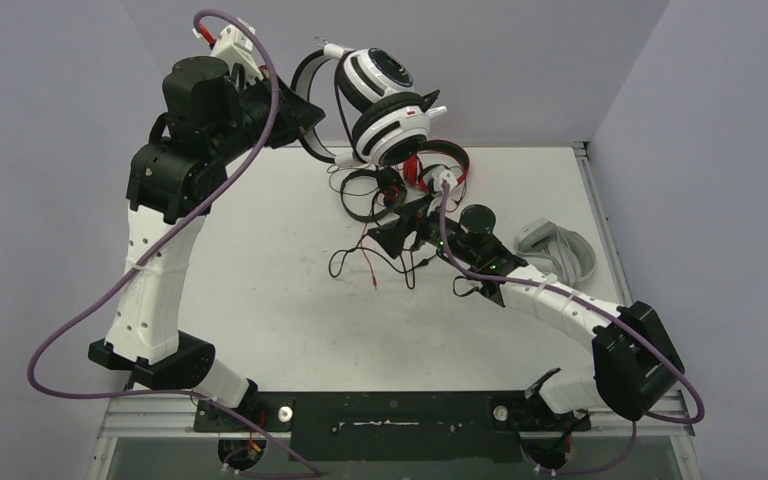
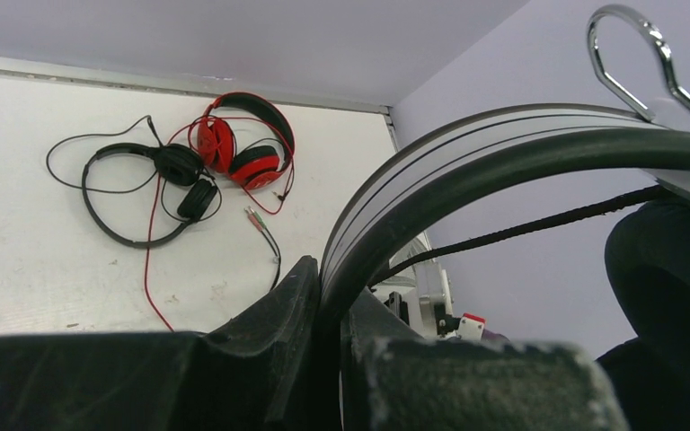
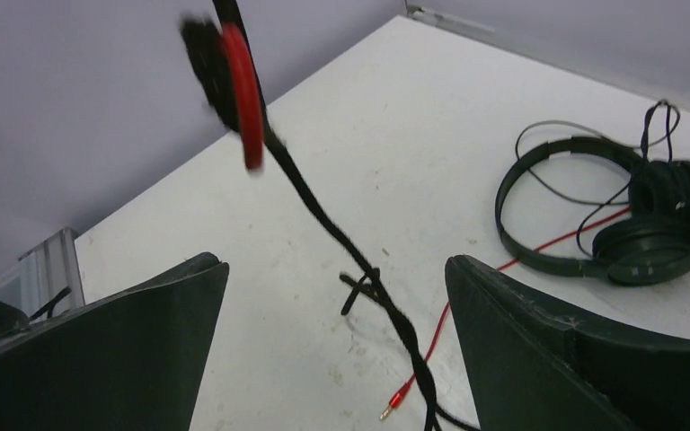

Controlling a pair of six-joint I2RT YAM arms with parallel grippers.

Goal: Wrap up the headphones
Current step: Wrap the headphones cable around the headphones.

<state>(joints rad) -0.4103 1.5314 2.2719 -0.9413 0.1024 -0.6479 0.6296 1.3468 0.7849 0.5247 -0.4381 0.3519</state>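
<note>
My left gripper (image 1: 305, 118) is raised at the back, shut on the black headband (image 2: 503, 162) of the white-and-black headphones (image 1: 380, 100), which hang in the air. In the left wrist view the band runs down between that gripper's (image 2: 328, 287) closed fingers. Their black braided cable (image 3: 323, 215) drops between the wide-open fingers of my right gripper (image 3: 332, 269), touching neither; a red-and-black disc (image 3: 243, 90) sits on it higher up. That gripper (image 1: 392, 232) hovers well above the table's middle. Red headphones (image 2: 243, 148) and all-black headphones (image 2: 171, 180) lie on the table behind it.
Light grey headphones (image 1: 555, 250) lie at the right, beside my right forearm. Thin black and red cables (image 1: 365, 262) trail loose across the table's middle, with a red plug (image 3: 398, 400) under my right gripper. Grey walls close off the back and sides.
</note>
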